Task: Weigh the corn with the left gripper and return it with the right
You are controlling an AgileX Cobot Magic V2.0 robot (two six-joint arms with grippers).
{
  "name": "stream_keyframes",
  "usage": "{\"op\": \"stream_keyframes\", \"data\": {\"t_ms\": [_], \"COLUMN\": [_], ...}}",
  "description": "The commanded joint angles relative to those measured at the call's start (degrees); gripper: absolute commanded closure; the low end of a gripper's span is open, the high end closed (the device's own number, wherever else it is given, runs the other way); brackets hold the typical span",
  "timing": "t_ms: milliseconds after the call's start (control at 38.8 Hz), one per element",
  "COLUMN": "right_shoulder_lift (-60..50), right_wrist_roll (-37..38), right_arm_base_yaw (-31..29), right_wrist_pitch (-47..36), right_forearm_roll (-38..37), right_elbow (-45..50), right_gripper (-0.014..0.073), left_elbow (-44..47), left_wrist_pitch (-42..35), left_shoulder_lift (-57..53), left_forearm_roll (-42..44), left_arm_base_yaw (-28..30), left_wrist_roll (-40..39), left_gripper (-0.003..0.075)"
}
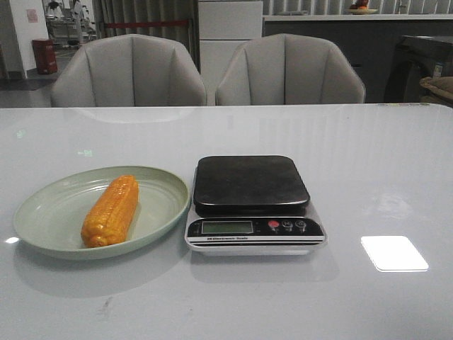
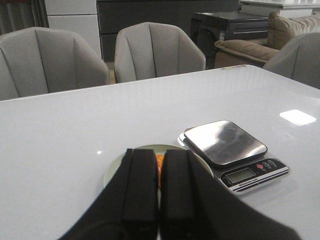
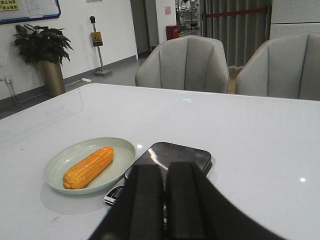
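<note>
The corn (image 1: pixel 111 211), an orange-yellow cob, lies lengthwise in a pale green plate (image 1: pixel 42 202) at the table's front left. Just right of the plate stands a kitchen scale (image 1: pixel 249 183) with a bare dark platform and a blank display. Neither gripper shows in the front view. In the left wrist view my left gripper (image 2: pixel 157 152) is shut and holds nothing, hovering short of the plate (image 2: pixel 114 167); a sliver of corn (image 2: pixel 159 162) shows past its fingers. My right gripper (image 3: pixel 166 167) is shut and holds nothing, short of the scale (image 3: pixel 175 154), with the corn (image 3: pixel 89 167) off to one side.
Two grey chairs (image 1: pixel 131 71) stand behind the table's far edge. A bright light patch (image 1: pixel 393 253) reflects on the glossy white tabletop to the right of the scale.
</note>
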Motion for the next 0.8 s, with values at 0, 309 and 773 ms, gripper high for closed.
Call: {"op": "stream_keyframes", "data": {"t_ms": [0,309,773], "right_shoulder_lift": [0.71,0.71,0.71], "right_wrist_roll": [-0.68,-0.68,-0.68], "right_arm_base_yaw": [-0.46,-0.46,-0.46], "right_wrist_pitch": [-5.1,-5.1,-5.05], "right_forearm_roll": [-0.24,-0.24,-0.24], "right_elbow": [-1.46,-1.46,-1.46], "right_gripper": [0.0407,0.0407,0.0407], "left_elbow": [0.25,14.2,23.12], "left_wrist_pitch": [-4.7,-23.88,-33.53], "left_shoulder_lift": [0.01,0.01,-1.32], "left_forearm_roll": [0.28,0.1,-3.59], "left_arm_base_yaw": [0.87,15.29,29.96], "left_wrist_roll": [-0.11,-0.11,-0.11], "left_gripper": [0.0596,0.0596,0.0596]}}
